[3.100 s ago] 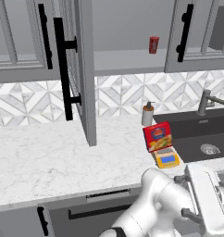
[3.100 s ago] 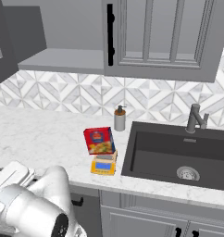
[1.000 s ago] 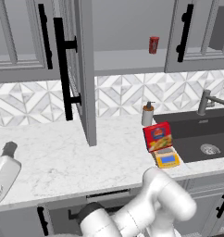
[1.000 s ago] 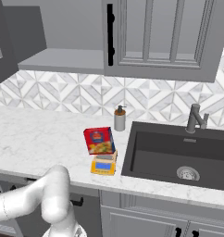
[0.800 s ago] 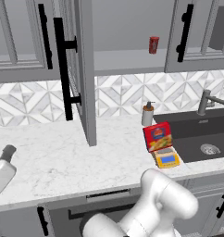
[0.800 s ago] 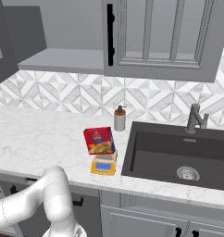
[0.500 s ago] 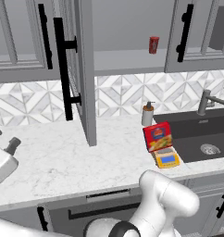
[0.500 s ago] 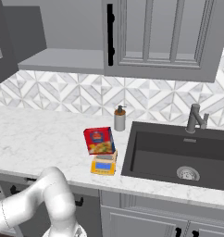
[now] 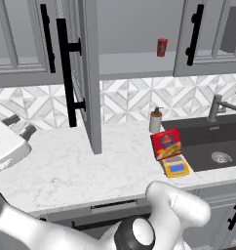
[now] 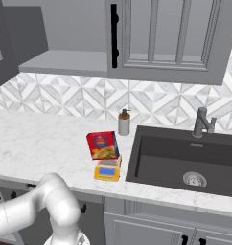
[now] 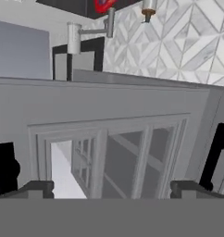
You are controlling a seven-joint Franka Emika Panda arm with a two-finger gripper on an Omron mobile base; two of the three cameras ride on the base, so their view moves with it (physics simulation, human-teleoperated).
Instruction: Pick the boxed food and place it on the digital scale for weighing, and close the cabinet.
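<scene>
The boxed food (image 9: 166,144) (image 10: 102,145), red with a blue emblem, stands upright on the rear of the yellow digital scale (image 9: 175,168) (image 10: 107,170), whose blue display shows in front of it. The cabinet door (image 9: 88,73) hangs open, edge-on toward me, its black handle (image 9: 66,73) facing left and the grey shelf (image 9: 134,63) behind it. My gripper (image 9: 18,125) hovers over the counter's far left, left of the open door and far from the box. Its fingertips (image 11: 37,187) stand wide apart, open and holding nothing.
A small red can (image 9: 162,47) stands on the shelf. A grey soap dispenser (image 9: 155,120) (image 10: 123,123) is behind the box, with the dark sink (image 10: 185,160) and faucet (image 10: 202,123) to its right. The hand view is rolled over, facing the open panelled door (image 11: 118,148).
The arm has swung from the lower right across to the far left of the counter, and the hand has risen a little there. Box, scale and cabinet door have not moved.
</scene>
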